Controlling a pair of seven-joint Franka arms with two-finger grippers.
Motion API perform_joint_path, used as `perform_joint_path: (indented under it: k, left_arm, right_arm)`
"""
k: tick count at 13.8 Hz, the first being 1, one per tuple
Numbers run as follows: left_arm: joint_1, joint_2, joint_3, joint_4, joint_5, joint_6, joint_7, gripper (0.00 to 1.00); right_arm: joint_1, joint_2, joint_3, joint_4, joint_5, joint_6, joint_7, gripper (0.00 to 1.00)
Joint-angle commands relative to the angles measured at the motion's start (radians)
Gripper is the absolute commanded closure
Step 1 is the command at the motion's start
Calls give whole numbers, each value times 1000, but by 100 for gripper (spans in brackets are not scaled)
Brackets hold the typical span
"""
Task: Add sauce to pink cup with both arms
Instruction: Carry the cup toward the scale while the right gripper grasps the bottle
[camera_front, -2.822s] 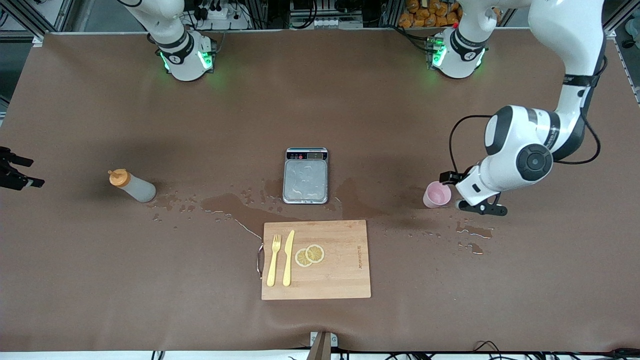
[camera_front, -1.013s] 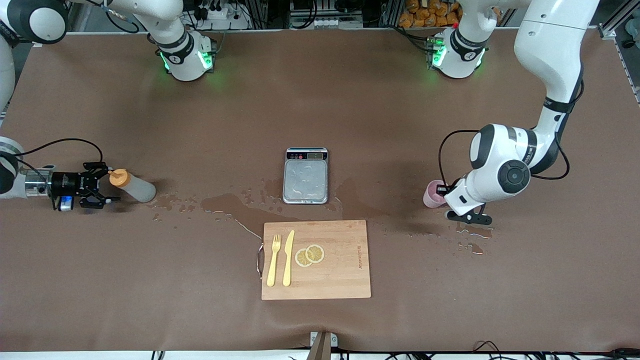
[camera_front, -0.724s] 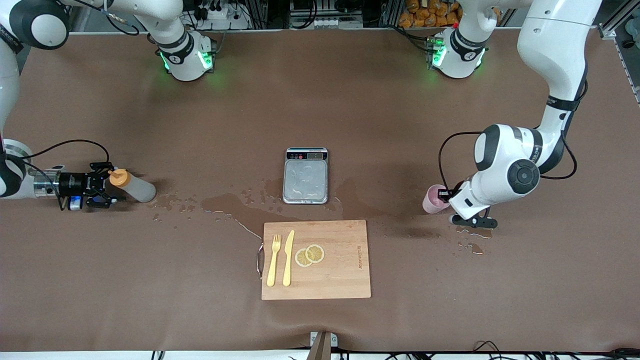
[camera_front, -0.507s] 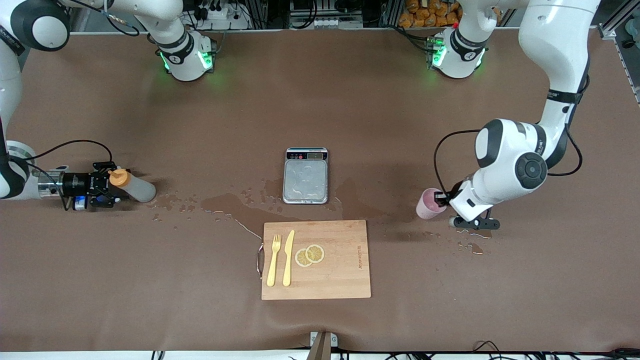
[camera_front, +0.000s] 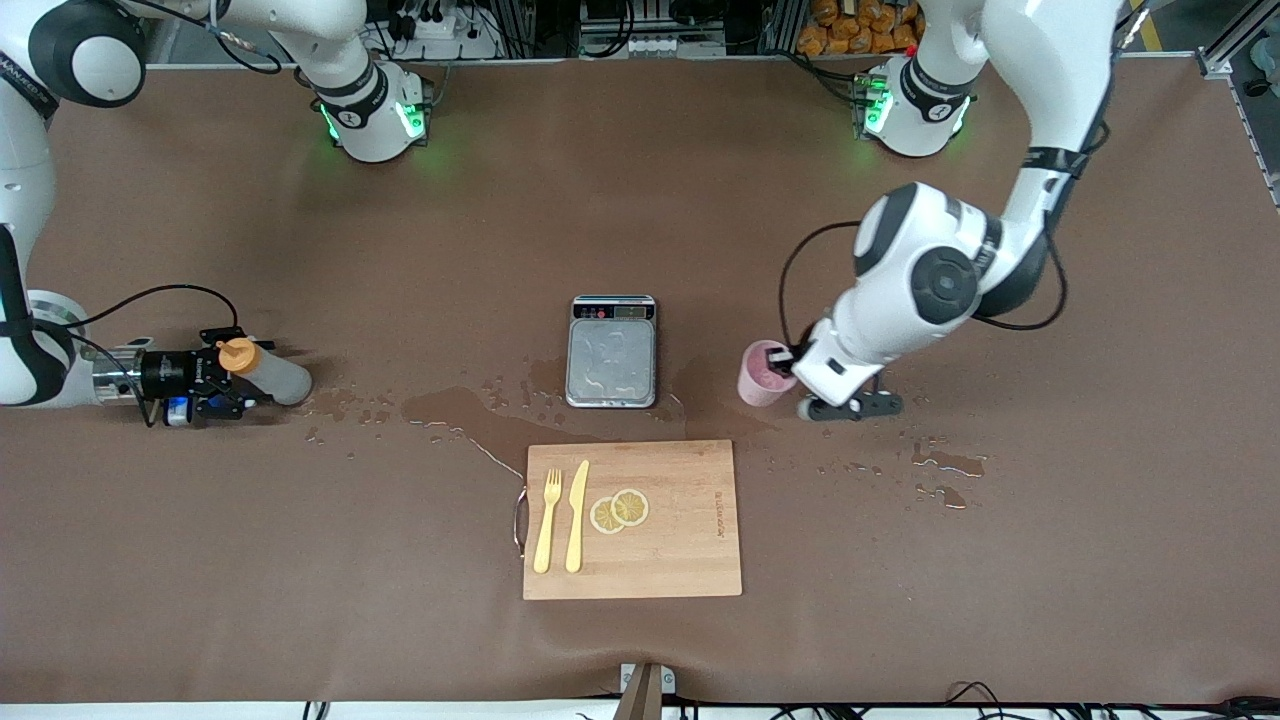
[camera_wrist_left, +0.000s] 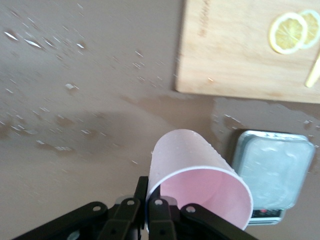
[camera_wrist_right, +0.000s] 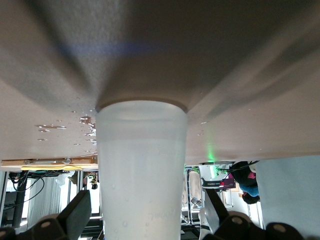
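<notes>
I see puddles on the brown table (camera_front: 300, 560) around the scale (camera_front: 611, 350). The left gripper (camera_front: 781, 362) pinches the pink cup (camera_front: 759, 374) by its rim; the right gripper (camera_front: 232, 377) gapes around the sauce bottle (camera_front: 263, 371), fingertips partly hidden.

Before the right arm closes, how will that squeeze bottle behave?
The sauce bottle stands upright, tall and narrow, so it may tip. It looks like soft translucent plastic and would probably squash. The wet table could leave it slippery.

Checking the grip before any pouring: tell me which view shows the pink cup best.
The left wrist view: the pink cup shows large in it, with the left gripper shut on its rim. The front view shows the cup small beside the scale, partly hidden by the arm. The right wrist view misses it.
</notes>
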Motion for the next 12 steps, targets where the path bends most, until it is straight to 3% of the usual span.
perform_joint_path:
  k: [1,2,3,4,6,12]
  left_arm:
    - [-97,35,5,58,32,-22,-145,100]
    - [-126,58,5,84,43,-22,-191,100]
    - [-155,86,5,113,61,-22,-241,100]
    - [-181,110,5,141,75,-22,-286,100]
    - [-232,165,9,201,93,-22,-356,100]
    - [-324,293,20,345,98,-19,-452,100]
  right_arm:
    - [10,13,-2,18,19,-13,20,0]
    - [8,13,-2,18,19,-15,19,13]
    - [5,13,-2,21,19,-24,19,37]
    - [4,13,-2,22,20,-26,17,53]
    - [2,11,-2,22,20,-26,14,59]
    - [34,2,-2,26,19,-26,68,54]
